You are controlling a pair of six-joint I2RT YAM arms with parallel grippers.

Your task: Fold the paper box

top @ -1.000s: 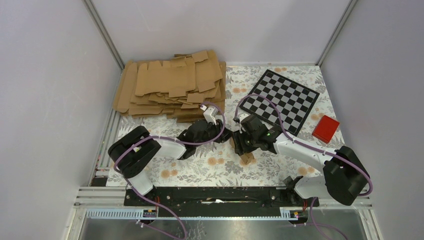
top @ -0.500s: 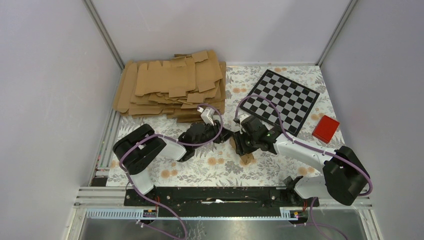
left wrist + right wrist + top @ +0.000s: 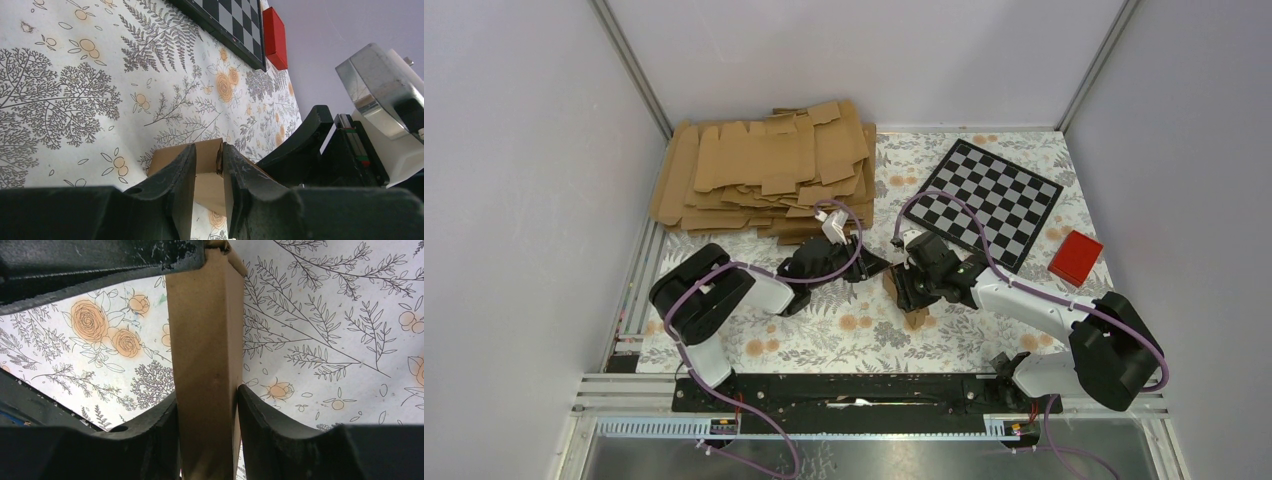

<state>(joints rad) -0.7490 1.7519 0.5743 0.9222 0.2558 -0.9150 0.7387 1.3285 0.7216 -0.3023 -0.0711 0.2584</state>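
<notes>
From above, the box (image 3: 914, 318) is partly hidden under the right gripper (image 3: 206, 405), whose own camera loses the box's far end behind the left gripper (image 3: 207, 167) and its near end off the bottom edge.

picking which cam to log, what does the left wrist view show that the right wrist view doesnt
Left wrist only: the checkerboard, the red block, the right arm, and the paper box showing between the left gripper's fingers. Right wrist only: the right gripper's fingers pressed against both long sides of the box. Both: the paper box and the floral tablecloth.
</notes>
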